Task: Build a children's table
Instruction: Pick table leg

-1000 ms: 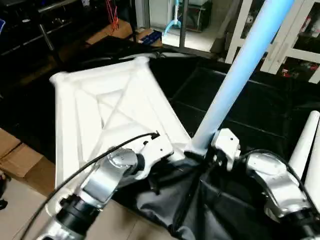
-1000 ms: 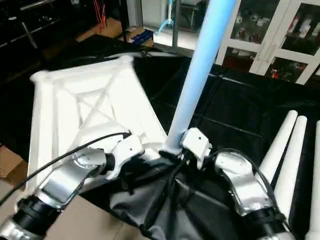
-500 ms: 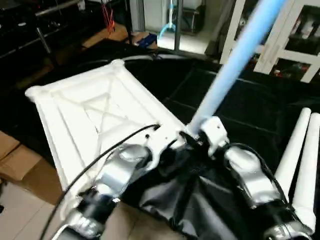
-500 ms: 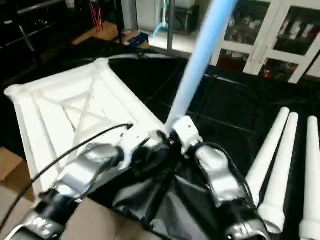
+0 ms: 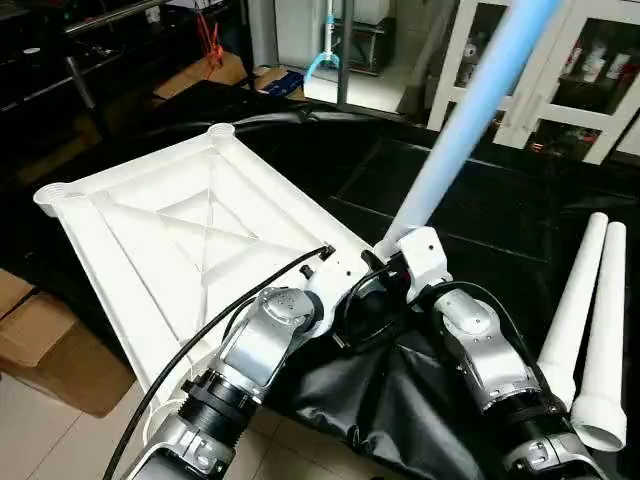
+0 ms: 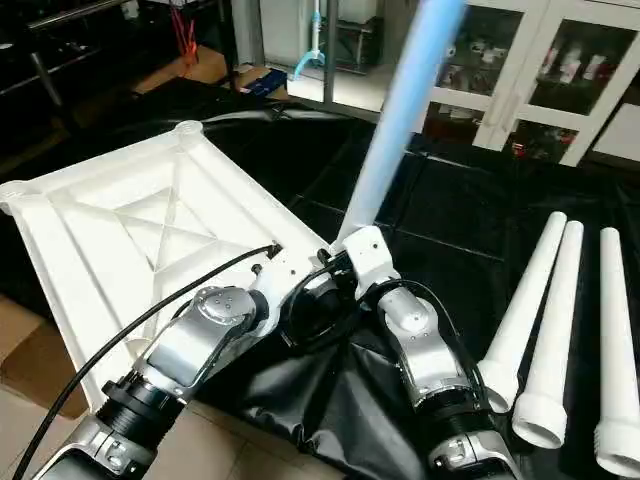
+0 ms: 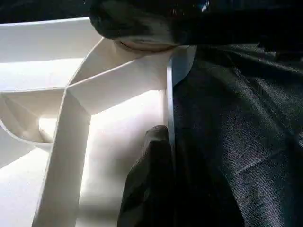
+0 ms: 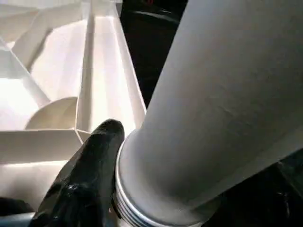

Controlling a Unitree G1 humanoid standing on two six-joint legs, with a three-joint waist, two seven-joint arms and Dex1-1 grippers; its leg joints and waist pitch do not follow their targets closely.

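Tabletop [image 5: 160, 235]: white, lying upside down on the black cloth [image 5: 400, 400], X-ribbed underside facing up, round sockets visible at the far corners; near corner right under both grippers.
Left gripper [image 7: 156, 142]: closed on the near edge rim of the tabletop, one black finger [image 7: 147, 184] pressed on the inner face of the rim, cloth on the outer side.
Left forearm [image 5: 262, 345]: silver, reaching over the near edge of the tabletop, black cable [image 5: 230, 310] arching above it.
Right gripper [image 8: 113, 156]: jaws about two thirds apart, clamped around the thick lower end of the held leg; one black finger [image 8: 85, 175] lying against the ribbed end ring.
Held leg [image 5: 460, 120]: long white tube, looking bluish in the light, rising from the right gripper and leaning up and away toward the cabinets; lower end just beside the near corner of the tabletop, seating in the socket not possible to tell.
Spare legs [image 6: 560, 310]: three white tapered tubes lying side by side on the cloth, well apart from the right gripper, on its outer side, wide ends toward the robot.
Cardboard [image 5: 40, 340]: on the floor, outside the left arm.
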